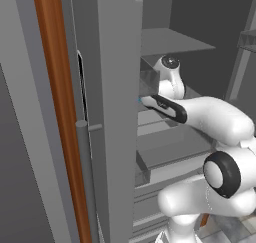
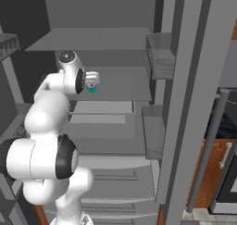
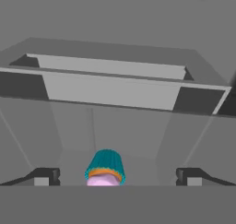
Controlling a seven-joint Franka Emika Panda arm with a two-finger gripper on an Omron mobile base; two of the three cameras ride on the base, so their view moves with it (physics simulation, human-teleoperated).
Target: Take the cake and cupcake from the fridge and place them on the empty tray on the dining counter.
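The fridge [image 2: 194,80] stands open and my arm reaches into it. On its middle shelf [image 2: 115,87] sits the cupcake [image 3: 105,168], teal wrapper and pink frosting, appearing upside down in the rolled hand view. My gripper [image 3: 117,177] is open, with its fingertips [image 3: 46,177] wide on both sides of the cupcake and touching nothing. From the right base view the cupcake [image 2: 92,89] peeks out just under the gripper [image 2: 94,82]. In the left base view the open fridge door [image 1: 117,112] hides the fingertips. The cake, the tray and the dining counter are out of view.
An upper shelf [image 2: 92,39] hangs above the hand and pale drawers [image 2: 104,113] lie below. Door bins [image 2: 159,57] line the right door. A brown wooden panel [image 1: 55,87] flanks the fridge on the left, and a brown cabinet [image 2: 215,173] stands at the right.
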